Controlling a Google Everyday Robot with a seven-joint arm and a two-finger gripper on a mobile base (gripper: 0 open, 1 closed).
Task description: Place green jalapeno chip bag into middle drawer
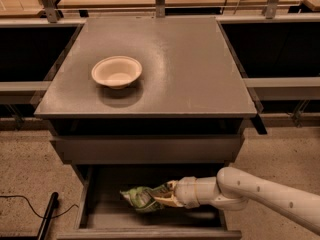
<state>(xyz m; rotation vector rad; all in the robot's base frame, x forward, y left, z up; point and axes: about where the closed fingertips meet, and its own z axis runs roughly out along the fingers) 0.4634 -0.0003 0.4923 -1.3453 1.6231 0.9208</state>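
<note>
The green jalapeno chip bag [141, 198] is a crinkled green foil bag held inside the open middle drawer [150, 231], left of centre and just above its floor. My gripper [165, 198] reaches in from the right on a white arm and is starting to open around the bag's right end. The drawer is pulled out, with its low side walls and front lip showing.
A cream-white bowl [116, 72] stands on the grey cabinet top [190, 69], left of middle. The drawer above [147, 149] shows only its flat front panel. A black cable and post [46, 215] lie on the speckled floor at lower left.
</note>
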